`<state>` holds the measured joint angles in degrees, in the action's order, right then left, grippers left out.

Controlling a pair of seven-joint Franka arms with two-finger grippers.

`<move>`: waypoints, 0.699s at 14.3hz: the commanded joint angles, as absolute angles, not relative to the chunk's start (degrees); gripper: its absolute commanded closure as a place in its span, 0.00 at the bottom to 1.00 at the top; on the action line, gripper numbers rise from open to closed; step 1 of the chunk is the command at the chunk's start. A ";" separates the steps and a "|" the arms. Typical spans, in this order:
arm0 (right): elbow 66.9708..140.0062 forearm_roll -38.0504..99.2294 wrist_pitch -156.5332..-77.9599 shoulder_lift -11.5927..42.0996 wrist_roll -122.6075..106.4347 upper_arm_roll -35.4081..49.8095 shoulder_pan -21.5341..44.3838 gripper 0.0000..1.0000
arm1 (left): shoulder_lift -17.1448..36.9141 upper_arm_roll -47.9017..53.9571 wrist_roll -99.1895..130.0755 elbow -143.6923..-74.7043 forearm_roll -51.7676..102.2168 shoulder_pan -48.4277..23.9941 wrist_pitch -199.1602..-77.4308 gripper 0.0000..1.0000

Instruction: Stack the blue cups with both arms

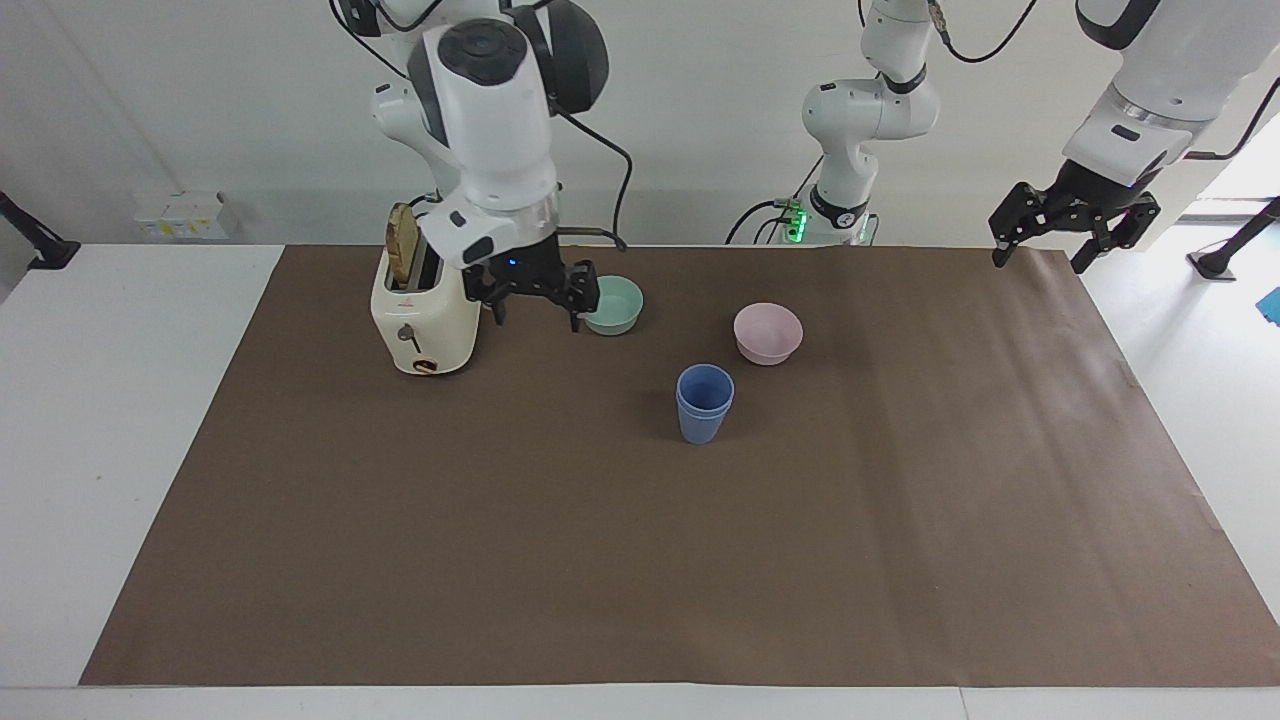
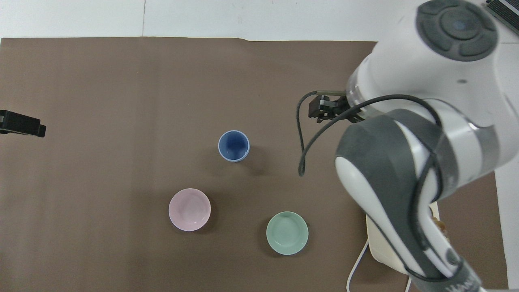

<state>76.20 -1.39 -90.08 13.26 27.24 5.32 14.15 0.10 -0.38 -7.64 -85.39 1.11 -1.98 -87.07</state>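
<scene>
The two blue cups stand nested as one stack on the brown mat, also seen in the overhead view. No gripper touches them. My right gripper is open and empty. It hangs in the air over the mat between the toaster and the teal bowl, well away from the stack. In the overhead view only its black body shows past the arm. My left gripper is open and empty. It waits raised over the mat's edge at the left arm's end, and its tip shows in the overhead view.
A cream toaster with a slice of toast stands toward the right arm's end. A teal bowl and a pink bowl sit nearer to the robots than the cups, also overhead.
</scene>
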 commanded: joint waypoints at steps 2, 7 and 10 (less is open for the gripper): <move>77.52 -1.93 -87.63 7.74 22.33 5.98 6.79 0.00 | -0.79 -0.18 -7.47 -85.87 0.88 -1.58 -86.40 0.00; 77.61 -1.41 -86.66 6.33 19.69 5.80 0.63 0.00 | -0.79 -0.18 -7.47 -85.87 0.88 -1.58 -86.40 0.00; 77.96 -1.14 -87.36 6.33 16.01 5.80 -2.80 0.00 | -0.79 -0.18 -7.47 -85.87 0.79 -1.58 -86.40 0.00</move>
